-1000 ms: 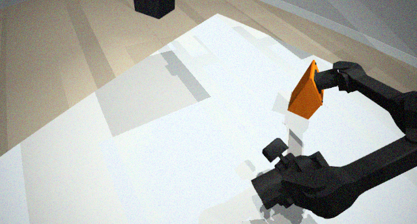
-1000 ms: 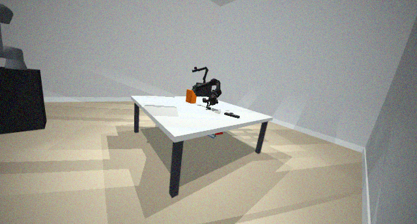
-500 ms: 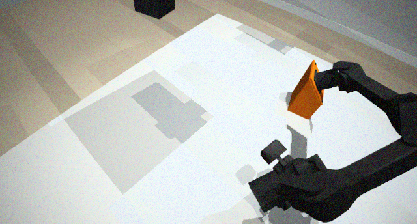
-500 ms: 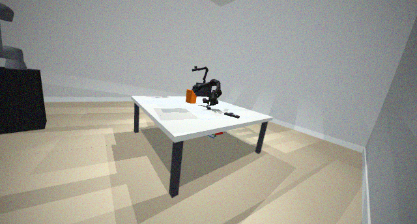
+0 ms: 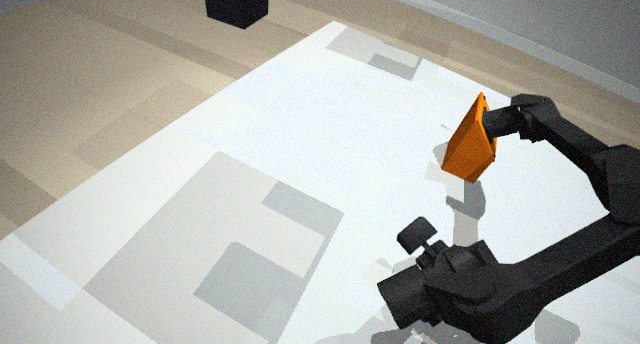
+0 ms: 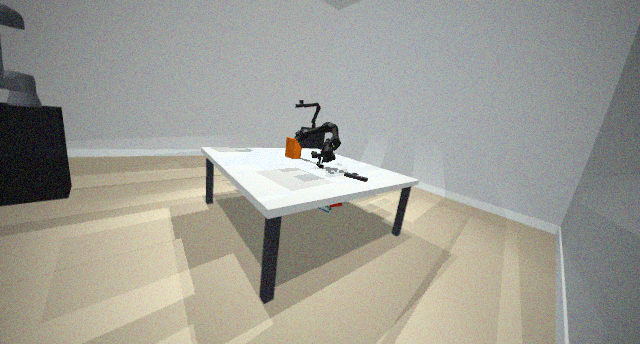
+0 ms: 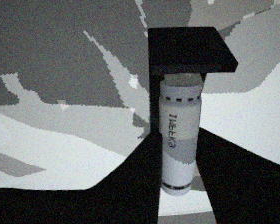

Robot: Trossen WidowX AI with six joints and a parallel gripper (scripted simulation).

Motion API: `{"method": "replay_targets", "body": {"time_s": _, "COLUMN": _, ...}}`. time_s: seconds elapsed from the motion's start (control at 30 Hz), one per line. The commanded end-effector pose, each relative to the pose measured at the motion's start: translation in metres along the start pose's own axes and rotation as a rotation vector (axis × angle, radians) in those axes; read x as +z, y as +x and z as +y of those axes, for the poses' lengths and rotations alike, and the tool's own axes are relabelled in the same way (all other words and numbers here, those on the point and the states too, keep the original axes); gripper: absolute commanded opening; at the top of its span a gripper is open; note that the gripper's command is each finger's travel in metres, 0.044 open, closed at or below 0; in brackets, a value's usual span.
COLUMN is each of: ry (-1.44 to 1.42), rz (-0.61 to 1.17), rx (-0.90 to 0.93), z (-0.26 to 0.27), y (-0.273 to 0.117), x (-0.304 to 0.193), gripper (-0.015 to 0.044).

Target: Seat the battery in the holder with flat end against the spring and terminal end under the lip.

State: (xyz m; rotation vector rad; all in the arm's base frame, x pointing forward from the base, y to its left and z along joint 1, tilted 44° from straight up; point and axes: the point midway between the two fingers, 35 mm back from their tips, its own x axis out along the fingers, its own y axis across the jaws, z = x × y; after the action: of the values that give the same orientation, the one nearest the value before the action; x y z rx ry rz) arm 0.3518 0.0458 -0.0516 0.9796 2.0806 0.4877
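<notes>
The battery (image 7: 176, 137) looks like a small, rigid cylinder with a smooth printed sleeve, so I would judge it light, unlikely to bend or crush, but ready to roll or slide between flat pads if the grip loosens. Its middle is the sensible place to pinch, leaving both ends free for the spring and the lip. In the wrist view it is pale grey to white, with a line of dark lettering along its length, a ring of small dark dots near its far end and a darker metallic band at the near end. The gripper (image 7: 177, 163) is pinching that battery across its barrel, the two dark fingers closing in from either side of its lower half. The battery points away from the wrist, and its far end reaches into the black holder (image 7: 188, 52), whose dark top edge hides that tip. Whether the end touches the spring or sits under the lip cannot be told, and no spring is visible here. In the top view the arm reaches in from the right edge of the white table (image 5: 280, 134), with the gripper near the lower right corner. An orange wedge-shaped block (image 5: 469, 144) at the end of a second dark arm stands nearer the right edge, farther back. Seating seems only partly done, and release should wait until the battery lies flat.
</notes>
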Motion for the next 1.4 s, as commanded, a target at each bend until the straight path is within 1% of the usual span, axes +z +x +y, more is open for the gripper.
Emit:
{"method": "replay_targets", "body": {"time_s": 0.0, "ry": -0.006, "rz": -0.005, "rx": -0.002, "z": -0.0010, "y": -0.0009, "x": 0.0039, "gripper": 0.0059}}
{"method": "replay_targets", "body": {"time_s": 0.3, "ry": -0.005, "rz": -0.014, "rx": -0.004, "z": -0.0011, "y": -0.0022, "x": 0.0069, "gripper": 0.0059}}
{"method": "replay_targets", "body": {"time_s": 1.37, "ry": 0.001, "rz": -0.135, "rx": -0.038, "z": -0.0030, "y": 0.0033, "x": 0.0086, "gripper": 0.0059}}
